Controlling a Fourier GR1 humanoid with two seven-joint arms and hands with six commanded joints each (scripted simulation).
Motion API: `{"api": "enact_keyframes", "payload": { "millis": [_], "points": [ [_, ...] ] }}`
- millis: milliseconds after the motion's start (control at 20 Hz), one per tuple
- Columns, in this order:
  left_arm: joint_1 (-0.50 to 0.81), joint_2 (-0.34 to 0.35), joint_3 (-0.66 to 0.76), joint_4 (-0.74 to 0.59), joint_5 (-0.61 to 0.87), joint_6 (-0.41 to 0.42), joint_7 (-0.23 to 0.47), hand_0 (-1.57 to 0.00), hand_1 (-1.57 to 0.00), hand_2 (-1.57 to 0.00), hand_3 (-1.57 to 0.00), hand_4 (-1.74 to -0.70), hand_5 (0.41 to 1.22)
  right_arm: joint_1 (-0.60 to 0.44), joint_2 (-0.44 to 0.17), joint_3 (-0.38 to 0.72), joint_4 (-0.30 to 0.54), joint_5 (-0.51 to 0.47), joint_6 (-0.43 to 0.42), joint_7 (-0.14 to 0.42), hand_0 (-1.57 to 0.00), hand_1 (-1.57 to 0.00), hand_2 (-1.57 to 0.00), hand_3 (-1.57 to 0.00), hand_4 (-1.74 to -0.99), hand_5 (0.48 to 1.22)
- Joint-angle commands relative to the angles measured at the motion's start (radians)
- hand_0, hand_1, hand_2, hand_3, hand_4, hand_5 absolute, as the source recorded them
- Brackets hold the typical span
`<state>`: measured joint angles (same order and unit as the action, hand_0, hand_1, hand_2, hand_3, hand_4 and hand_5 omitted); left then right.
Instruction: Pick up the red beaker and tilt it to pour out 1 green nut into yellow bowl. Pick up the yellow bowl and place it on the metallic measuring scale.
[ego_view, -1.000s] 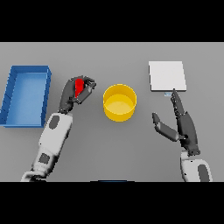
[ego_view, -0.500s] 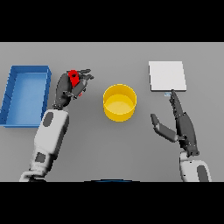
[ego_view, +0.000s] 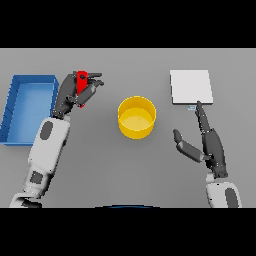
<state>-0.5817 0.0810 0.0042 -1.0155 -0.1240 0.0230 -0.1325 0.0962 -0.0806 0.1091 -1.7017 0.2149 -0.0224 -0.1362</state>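
Note:
My left hand (ego_view: 75, 94) is shut on the red beaker (ego_view: 82, 78), holding it above the table to the left of the yellow bowl (ego_view: 136, 117). The beaker's upper part and a bit of its lower end show past the fingers. The bowl stands upright at the table's middle, and I cannot make out a green nut. The metallic measuring scale (ego_view: 190, 86) is a flat pale square at the back right. My right hand (ego_view: 210, 141) hovers open in front of the scale, fingers straight and pointing toward it, thumb spread to the left.
A blue bin (ego_view: 28, 107) stands at the left edge, just beside my left arm.
My left hand has risen and moved away from me with the red beaker, ending higher in the view. The right hand, bowl and scale have not moved.

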Motion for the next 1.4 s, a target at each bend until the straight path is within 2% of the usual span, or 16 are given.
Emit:
{"api": "enact_keyframes", "payload": {
  "millis": [0, 50, 300, 350, 400, 650, 750, 800, 850, 900, 950, 1200, 1350],
  "points": [
    [0.001, 0.012, -0.024, -0.011, -0.024, -0.002, 0.008, -1.56, -1.56, -1.56, -1.56, -1.73, 1.138, -0.004, 0.003, 0.005, -0.005, 0.004, -0.001, -0.001, 0.0, 0.0, 0.0, 0.0, -1.213, 0.662],
    [-0.008, 0.032, -0.051, -0.013, -0.058, -0.001, 0.011, -1.56, -1.56, -1.56, -1.56, -1.73, 1.134, -0.007, -0.001, 0.001, -0.004, 0.01, -0.007, 0.004, 0.0, 0.0, 0.0, 0.0, -1.21, 0.664],
    [-0.053, 0.116, -0.21, -0.054, -0.222, -0.034, 0.117, -1.57, -1.57, -1.57, -1.57, -1.74, 1.125, -0.001, -0.002, 0.007, -0.013, 0.017, -0.005, 0.042, 0.0, 0.0, 0.0, 0.0, -1.186, 0.66],
    [-0.086, 0.128, -0.237, -0.049, -0.252, -0.047, 0.157, -1.57, -1.57, -1.57, -1.57, -1.74, 1.127, -0.002, -0.006, 0.009, -0.021, 0.016, 0.001, 0.04, 0.0, 0.0, 0.0, 0.0, -1.183, 0.663],
    [-0.111, 0.136, -0.267, -0.04, -0.284, -0.054, 0.169, -1.57, -1.57, -1.57, -1.57, -1.74, 1.129, 0.014, -0.002, 0.015, -0.026, 0.014, 0.006, 0.03, 0.0, 0.0, 0.0, 0.0, -1.178, 0.663],
    [-0.213, 0.19, -0.439, -0.029, -0.454, -0.126, 0.242, -1.57, -1.57, -1.57, -1.57, -1.74, 1.174, 0.002, 0.003, 0.012, -0.028, 0.003, 0.011, 0.052, 0.0, 0.0, 0.0, 0.0, -1.183, 0.671],
    [-0.252, 0.189, -0.505, -0.004, -0.533, -0.15, 0.26, -1.57, -1.57, -1.57, -1.57, -1.74, 1.191, 0.001, 0.002, 0.009, -0.033, -0.005, 0.014, 0.059, 0.0, 0.0, 0.0, 0.0, -1.182, 0.674],
    [-0.26, 0.191, -0.532, 0.01, -0.56, -0.173, 0.263, -1.57, -1.57, -1.57, -1.57, -1.74, 1.197, 0.002, 0.007, 0.01, -0.033, -0.004, 0.011, 0.062, 0.0, 0.0, 0.0, 0.0, -1.187, 0.676],
    [-0.277, 0.198, -0.563, 0.017, -0.594, -0.202, 0.266, -1.57, -1.57, -1.57, -1.57, -1.69, 1.202, 0.005, 0.009, 0.01, -0.027, 0.0, 0.008, 0.067, 0.0, 0.0, 0.0, 0.0, -1.191, 0.675],
    [-0.297, 0.205, -0.588, 0.026, -0.624, -0.222, 0.264, -1.57, -1.57, -1.57, -1.49, -1.7, 1.205, 0.018, 0.012, 0.013, -0.026, 0.0, 0.008, 0.051, 0.0, 0.0, 0.0, 0.0, -1.19, 0.675],
    [-0.32, 0.21, -0.615, 0.03, -0.652, -0.249, 0.26, -1.57, -1.57, -1.57, -1.44, -1.7, 1.209, 0.016, 0.012, 0.008, -0.024, -0.01, 0.011, 0.059, 0.0, 0.0, 0.0, 0.0, -1.191, 0.675],
    [-0.431, 0.215, -0.726, 0.097, -0.76, -0.337, 0.182, -1.57, -1.57, -1.57, -1.29, -1.72, 1.217, 0.016, 0.032, 0.001, -0.027, -0.055, 0.026, 0.072, 0.0, 0.0, 0.0, 0.0, -1.206, 0.639],
    [-0.477, 0.2, -0.787, 0.125, -0.813, -0.363, 0.134, -1.57, -1.57, -1.57, -1.43, -1.73, 1.219, 0.013, 0.025, -0.006, -0.028, -0.04, 0.009, 0.073, 0.0, 0.0, 0.0, 0.0, -1.221, 0.617]
  ]
}}
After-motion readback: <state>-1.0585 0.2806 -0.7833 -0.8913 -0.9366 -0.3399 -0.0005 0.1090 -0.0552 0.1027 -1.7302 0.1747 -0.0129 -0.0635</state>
